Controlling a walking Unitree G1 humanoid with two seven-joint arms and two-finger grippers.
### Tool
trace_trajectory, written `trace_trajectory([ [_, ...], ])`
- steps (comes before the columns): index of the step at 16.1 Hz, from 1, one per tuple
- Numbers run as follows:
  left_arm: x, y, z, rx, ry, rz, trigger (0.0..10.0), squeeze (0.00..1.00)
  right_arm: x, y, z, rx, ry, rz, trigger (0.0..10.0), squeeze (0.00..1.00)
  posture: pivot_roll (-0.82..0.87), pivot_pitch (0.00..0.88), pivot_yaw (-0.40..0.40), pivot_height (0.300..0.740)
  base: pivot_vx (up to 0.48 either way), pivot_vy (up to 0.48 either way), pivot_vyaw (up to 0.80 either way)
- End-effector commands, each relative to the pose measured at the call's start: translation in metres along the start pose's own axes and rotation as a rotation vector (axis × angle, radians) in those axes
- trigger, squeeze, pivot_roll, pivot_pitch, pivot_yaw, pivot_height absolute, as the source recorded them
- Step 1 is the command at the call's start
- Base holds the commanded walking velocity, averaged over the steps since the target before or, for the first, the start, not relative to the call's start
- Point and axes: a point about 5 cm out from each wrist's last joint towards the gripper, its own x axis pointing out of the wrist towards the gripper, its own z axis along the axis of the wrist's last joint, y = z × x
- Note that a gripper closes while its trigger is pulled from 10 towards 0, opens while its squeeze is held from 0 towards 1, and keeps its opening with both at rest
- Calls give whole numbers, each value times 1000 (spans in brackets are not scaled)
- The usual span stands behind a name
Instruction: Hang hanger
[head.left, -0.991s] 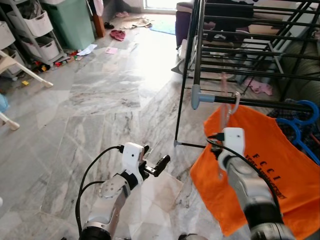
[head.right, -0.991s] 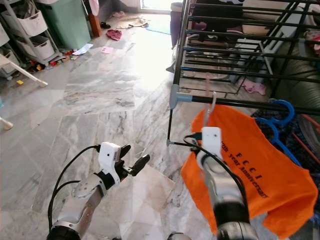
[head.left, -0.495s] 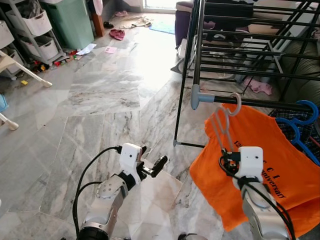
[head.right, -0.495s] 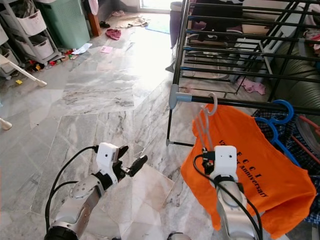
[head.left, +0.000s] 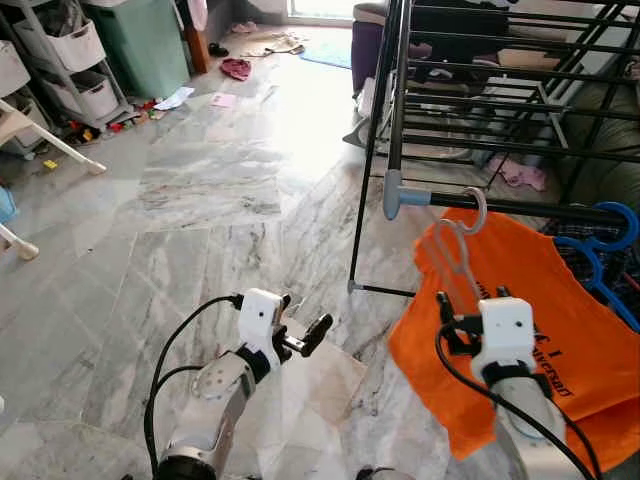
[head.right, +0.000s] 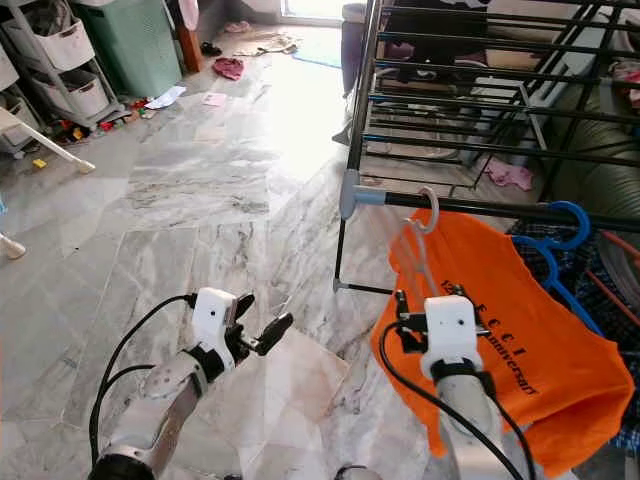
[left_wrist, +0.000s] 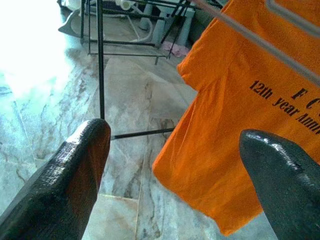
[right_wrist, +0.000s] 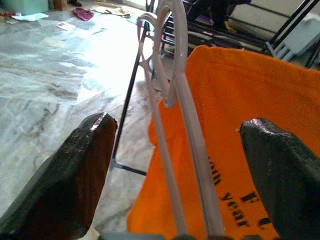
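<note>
A pale plastic hanger (head.left: 455, 245) in front of an orange T-shirt (head.left: 565, 310) hangs by its hook (head.left: 471, 206) from the black rail (head.left: 530, 208) of the drying rack. Just below and in front of it is my right gripper (head.left: 470, 298), open. In the right wrist view the hanger (right_wrist: 175, 95) runs between the spread fingers (right_wrist: 85, 170) without touching them. My left gripper (head.left: 303, 330) is open too, low over the floor and left of the shirt, with nothing in it. The left wrist view looks past its fingers (left_wrist: 75, 170) at the shirt (left_wrist: 235, 130).
The black drying rack (head.left: 400, 100) stands ahead on the right, one leg (head.left: 362, 200) reaching the marble floor (head.left: 200, 220). Blue hangers (head.left: 605, 235) hang further right on the rail. A green bin (head.left: 150, 45), shelves with baskets (head.left: 70, 60) and scattered clothes (head.left: 237, 68) lie at the far left.
My right gripper has let go of the hanger, opened and moved upwards. The hanger stays hooked on the rail. The left arm has barely moved.
</note>
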Motion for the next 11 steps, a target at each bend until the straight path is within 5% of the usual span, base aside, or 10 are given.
trace_trajectory([
  [1,-3,2,-2,8,11,16,10000,0,-4,-2,0,-16,-6,-17,10000,1000,-148,137,20,740,0,0,0],
  [7,-7,8,2,50,-1,102,10000,0,-15,-2,24,-88,-132,-12,10000,1000,-145,138,30,740,0,0,0],
  [8,-8,10,3,71,-4,137,10000,0,-18,-1,29,-95,-156,-5,10000,769,-145,138,30,740,0,0,0],
  [9,-10,12,6,97,-17,183,10000,0,-22,-1,36,-111,-188,-2,10000,0,-146,142,31,740,0,0,0],
  [11,-19,16,8,142,-28,259,10000,0,-25,-3,40,-47,-171,-25,10000,0,-151,153,31,740,0,0,0],
])
